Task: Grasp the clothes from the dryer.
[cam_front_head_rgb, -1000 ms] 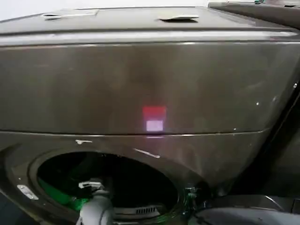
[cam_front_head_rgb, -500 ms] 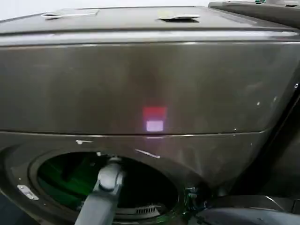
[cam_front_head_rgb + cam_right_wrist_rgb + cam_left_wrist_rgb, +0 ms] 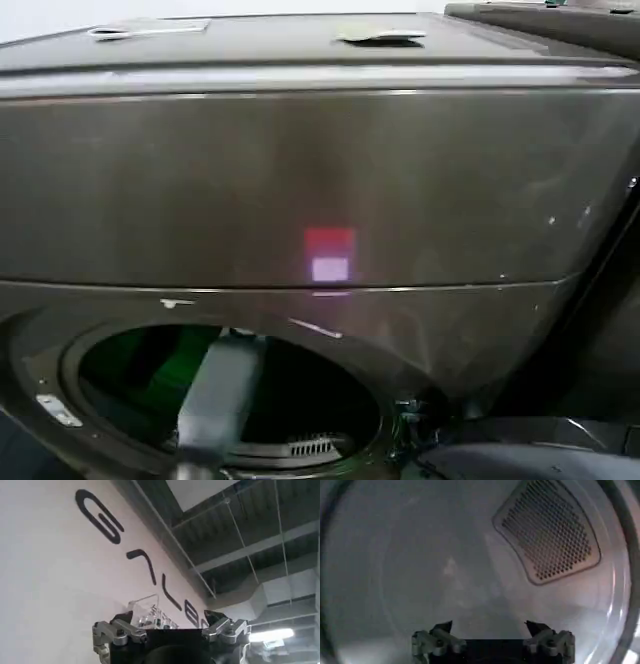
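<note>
Right now the left arm point(image 3: 215, 400) reaches up through the round porthole point(image 3: 60, 375) of the dark bronze-grey dryer point(image 3: 300, 180), its grey forearm slanting into the dark opening where green light glows on the inner wall. From the left wrist view, the left gripper point(image 3: 490, 627) sits inside the drum point(image 3: 395, 570), fingers spread wide with nothing between them, facing the pale curved back wall and a perforated vent panel point(image 3: 547, 530). No fabric lies in the stretch of drum ahead of those fingers, so I cannot tell where the clothes are. On the dryer's front panel a small red and white light patch point(image 3: 329, 253) shines. The right gripper point(image 3: 170, 625) is well away from the machine, tilted up toward a white wall with black lettering point(image 3: 100, 517) and the ceiling ducts, its fingers parted and empty.
</note>
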